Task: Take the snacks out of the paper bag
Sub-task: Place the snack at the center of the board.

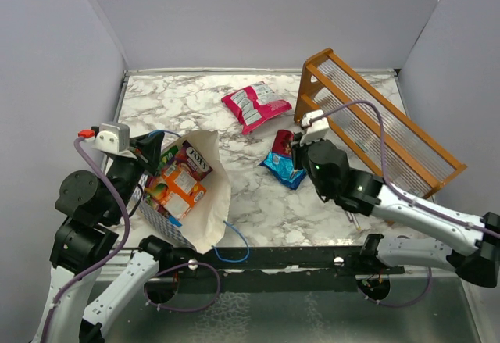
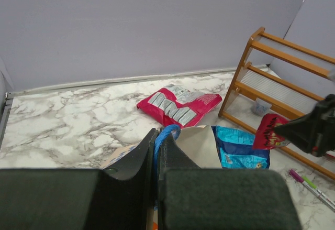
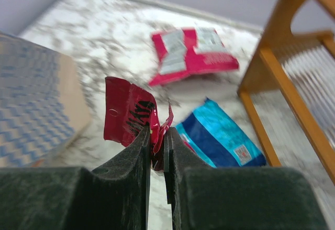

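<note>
The paper bag (image 1: 209, 202) lies open at the left, with orange (image 1: 178, 187), purple (image 1: 194, 160) and green packets inside. My left gripper (image 1: 153, 149) is shut on the bag's blue handle (image 2: 168, 134) at the rim. My right gripper (image 1: 301, 149) is shut on a red packet (image 3: 127, 116) and holds it well above a blue packet (image 1: 283, 171) lying on the table. A pink-and-white packet (image 1: 254, 105) lies further back. The bag's checkered side (image 3: 31, 99) shows in the right wrist view. The red packet (image 2: 268, 130) and blue packet (image 2: 241, 147) also show in the left wrist view.
An orange wooden slatted rack (image 1: 375, 124) stands at the back right, close behind my right gripper. Two thin pens (image 2: 310, 184) lie on the marble table (image 1: 180, 97) by the rack's near foot. Grey walls enclose the table on three sides.
</note>
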Controlling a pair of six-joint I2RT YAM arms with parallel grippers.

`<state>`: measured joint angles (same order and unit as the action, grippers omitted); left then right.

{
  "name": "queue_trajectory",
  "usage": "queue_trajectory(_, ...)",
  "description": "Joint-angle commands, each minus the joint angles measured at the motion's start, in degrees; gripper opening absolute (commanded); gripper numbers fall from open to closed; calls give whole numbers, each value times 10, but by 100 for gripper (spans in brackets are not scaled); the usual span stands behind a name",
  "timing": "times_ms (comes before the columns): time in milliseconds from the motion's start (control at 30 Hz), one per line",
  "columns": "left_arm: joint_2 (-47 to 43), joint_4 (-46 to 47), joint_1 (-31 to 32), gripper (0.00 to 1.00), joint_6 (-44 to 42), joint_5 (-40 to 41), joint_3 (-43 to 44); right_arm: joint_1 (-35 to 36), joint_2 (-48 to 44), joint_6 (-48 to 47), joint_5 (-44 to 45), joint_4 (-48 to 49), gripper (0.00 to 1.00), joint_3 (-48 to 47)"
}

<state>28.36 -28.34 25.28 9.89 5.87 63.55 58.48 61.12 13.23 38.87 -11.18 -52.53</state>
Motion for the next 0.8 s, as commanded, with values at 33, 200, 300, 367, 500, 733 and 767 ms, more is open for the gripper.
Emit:
queue_trajectory(33, -2, 20, 3, 0, -2, 1, 6, -134, 117, 95, -207, -32, 9, 12)
queue_trajectory(200, -10, 15, 3, 0, 0, 6, 8, -168, 187, 88, -251, 41, 10, 15)
queue_trajectory(300, -10, 14, 3, 0, 3, 4, 10, -182, 236, 76, -241, 33, 11, -20)
queue_trajectory(367, -11, 14, 3, 0, 5, 2, 11, -184, 262, 63, -222, 19, 14, -42)
queue_trajectory(500, -14, 16, 3, 0, 8, 2, 8, -184, 262, 44, -211, 10, 36, -44)
queue_trajectory(733, -22, 32, 3, 0, 16, 0, -7, -184, 159, 38, -244, -31, 69, -15)
queue_trajectory(767, -21, 34, 3, 0, 16, -1, -9, -184, 139, 34, -254, -34, 71, -11)
